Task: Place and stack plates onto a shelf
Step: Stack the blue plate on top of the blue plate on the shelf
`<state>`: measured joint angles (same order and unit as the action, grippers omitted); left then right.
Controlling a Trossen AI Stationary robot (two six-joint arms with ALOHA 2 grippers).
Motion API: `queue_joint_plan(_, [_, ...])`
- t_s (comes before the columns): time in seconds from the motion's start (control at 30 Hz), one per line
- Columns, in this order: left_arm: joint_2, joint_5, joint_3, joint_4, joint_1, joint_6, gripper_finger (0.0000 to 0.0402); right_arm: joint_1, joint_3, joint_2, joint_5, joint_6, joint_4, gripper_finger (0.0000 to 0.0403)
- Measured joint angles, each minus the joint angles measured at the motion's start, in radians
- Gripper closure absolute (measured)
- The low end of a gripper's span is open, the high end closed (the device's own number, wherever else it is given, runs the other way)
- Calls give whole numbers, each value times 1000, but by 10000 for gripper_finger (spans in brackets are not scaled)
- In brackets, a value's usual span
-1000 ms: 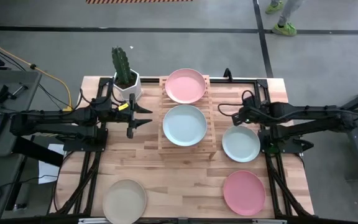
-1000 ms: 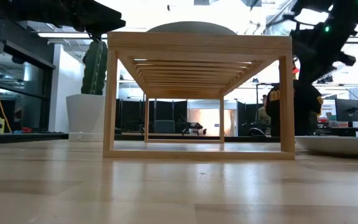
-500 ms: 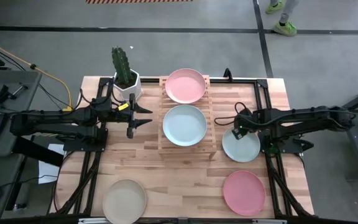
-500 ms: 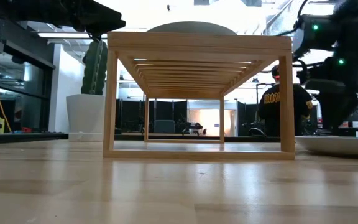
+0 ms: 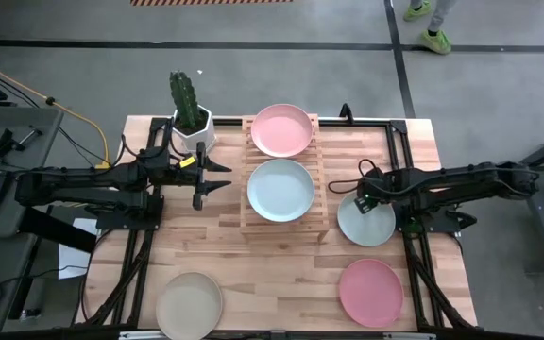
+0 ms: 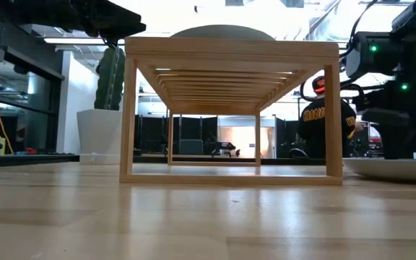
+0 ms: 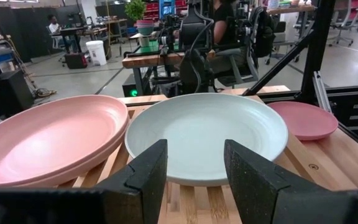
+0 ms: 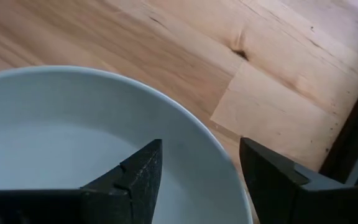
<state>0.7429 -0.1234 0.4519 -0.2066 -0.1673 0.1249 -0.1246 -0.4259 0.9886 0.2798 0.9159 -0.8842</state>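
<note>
The light-wood shelf stands mid-table with a pink plate on its far half and a mint plate on its near half. To its right a second mint plate lies flat on the table. Another pink plate lies near right and a beige plate near left. My right gripper is open and points down at this mint plate's far-left rim, one finger over the bowl and one outside. My left gripper waits open, left of the shelf.
A white pot with a cactus stands at the shelf's far left corner. Black frame rails run along the table's right and left sides. Bare wood lies between the shelf and the near edge. A person shows in the room behind.
My right gripper has come down and a little toward the near edge, tipping its fingers downward, from beside the shelf's right side to the far-left rim of the mint plate on the table. The plates have stayed where they were.
</note>
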Motion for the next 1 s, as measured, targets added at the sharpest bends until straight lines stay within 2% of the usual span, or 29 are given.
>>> queue_joint_plan(0.43, [0,0,0,0,0,1,252,0,0,0,-37,27,9,212])
queue_joint_plan(0.57, [0,0,0,0,0,2,252,0,0,0,-34,30,9,255])
queue_joint_plan(0.8, [0,0,0,0,0,3,252,0,0,0,-10,51,2,388])
queue_joint_plan(1.0, [0,0,0,0,0,2,252,0,0,0,1,59,4,398])
